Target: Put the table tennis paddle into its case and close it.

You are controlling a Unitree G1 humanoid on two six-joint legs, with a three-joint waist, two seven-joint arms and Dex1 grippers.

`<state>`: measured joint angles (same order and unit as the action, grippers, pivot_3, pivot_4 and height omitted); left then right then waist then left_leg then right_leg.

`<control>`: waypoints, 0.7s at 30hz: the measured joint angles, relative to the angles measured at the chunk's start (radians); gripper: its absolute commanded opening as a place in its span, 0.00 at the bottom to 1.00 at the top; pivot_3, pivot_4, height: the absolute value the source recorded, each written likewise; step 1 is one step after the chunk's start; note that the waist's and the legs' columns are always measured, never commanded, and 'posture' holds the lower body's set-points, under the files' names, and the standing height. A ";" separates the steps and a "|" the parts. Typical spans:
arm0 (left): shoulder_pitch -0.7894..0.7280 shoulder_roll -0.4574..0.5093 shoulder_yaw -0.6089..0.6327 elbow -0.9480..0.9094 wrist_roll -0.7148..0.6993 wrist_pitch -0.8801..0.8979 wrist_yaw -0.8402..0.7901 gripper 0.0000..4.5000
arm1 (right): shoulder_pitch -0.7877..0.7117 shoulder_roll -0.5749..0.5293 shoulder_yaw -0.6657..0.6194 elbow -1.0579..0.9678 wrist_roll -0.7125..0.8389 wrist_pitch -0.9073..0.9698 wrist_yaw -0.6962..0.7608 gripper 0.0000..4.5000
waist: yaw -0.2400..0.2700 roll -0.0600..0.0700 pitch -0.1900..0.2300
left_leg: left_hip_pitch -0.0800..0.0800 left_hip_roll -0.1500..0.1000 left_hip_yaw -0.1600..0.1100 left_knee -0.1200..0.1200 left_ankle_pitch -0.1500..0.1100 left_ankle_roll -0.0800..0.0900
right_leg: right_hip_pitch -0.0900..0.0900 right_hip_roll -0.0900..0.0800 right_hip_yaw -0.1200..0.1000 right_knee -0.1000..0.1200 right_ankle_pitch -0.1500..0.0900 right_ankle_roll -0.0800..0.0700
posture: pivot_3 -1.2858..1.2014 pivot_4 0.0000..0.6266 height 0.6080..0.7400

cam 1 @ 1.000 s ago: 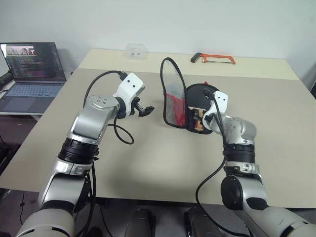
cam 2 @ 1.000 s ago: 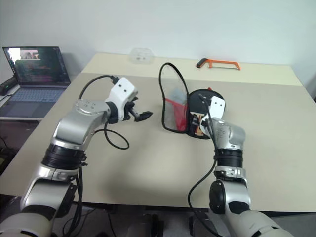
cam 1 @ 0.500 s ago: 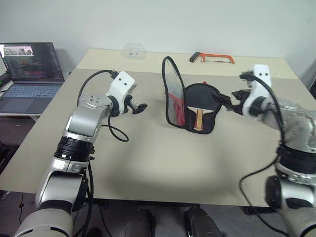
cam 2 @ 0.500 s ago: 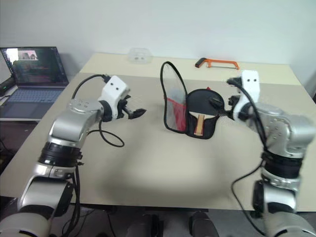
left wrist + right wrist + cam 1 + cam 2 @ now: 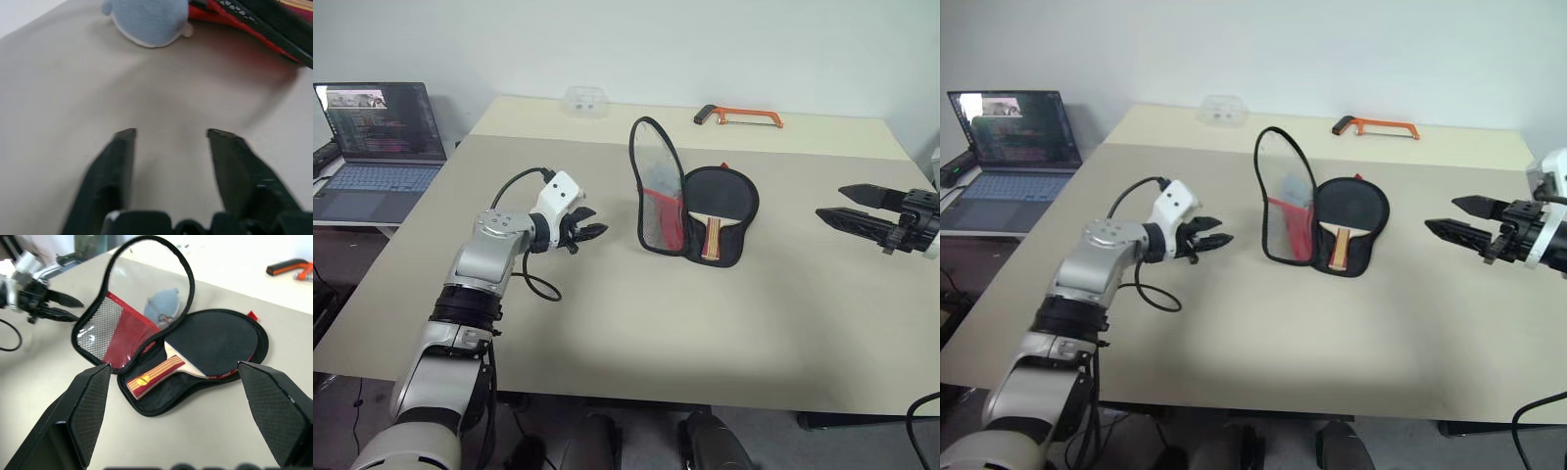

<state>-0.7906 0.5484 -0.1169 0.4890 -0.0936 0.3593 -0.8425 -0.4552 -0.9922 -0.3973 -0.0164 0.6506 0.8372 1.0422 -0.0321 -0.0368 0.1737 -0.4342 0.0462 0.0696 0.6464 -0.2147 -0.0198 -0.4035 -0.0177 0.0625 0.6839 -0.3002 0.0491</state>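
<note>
On the beige surface [image 5: 607, 323] before you, items stood as follows. Case [image 5: 729, 220]: lay open near the middle, its lower half flat, its lid [image 5: 656, 191] with mesh and red panel standing upright on the side toward your left arm. Paddle [image 5: 717, 201]: lay inside the lower half, black face toward the far edge, striped wooden handle [image 5: 154, 373] pointing toward you. Small grey-blue lump [image 5: 164, 306]: sat just beyond the upright lid. Left hand [image 5: 590, 233]: hovered low over the surface to the left of the case, apart from it, fingers [image 5: 120, 161] parted by a narrow gap and holding nothing. Right hand [image 5: 1449, 217]: hung well off to the right of the case, fingers spread wide and empty, pointing back toward it. Orange hacksaw [image 5: 737, 117]: lay at the far edge. Clear plastic box [image 5: 586, 100]: sat at the far edge, left of the hacksaw. Laptop [image 5: 377, 137]: stood open on a separate desk to your left.
</note>
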 measured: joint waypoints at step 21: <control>-0.121 -0.312 -0.007 -0.044 -0.063 -0.005 -0.005 0.01 | 0.132 -0.028 -0.021 -0.217 0.076 -0.041 0.037 1.00 | 0.009 0.000 0.000 | -0.001 -0.001 -0.003 0.001 0.000 0.000 | 0.002 -0.001 -0.001 -0.001 0.000 0.000 | 0.52 0.24 1.00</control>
<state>-0.9117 0.2367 -0.1240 0.4452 -0.1565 0.3538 -0.8480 -0.3230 -1.0201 -0.4181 -0.2334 0.7267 0.7961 1.0787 -0.0235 -0.0368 0.1737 -0.4355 0.0448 0.0669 0.6474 -0.2147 -0.0199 -0.4019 -0.0183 0.0612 0.6826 -0.3001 0.0494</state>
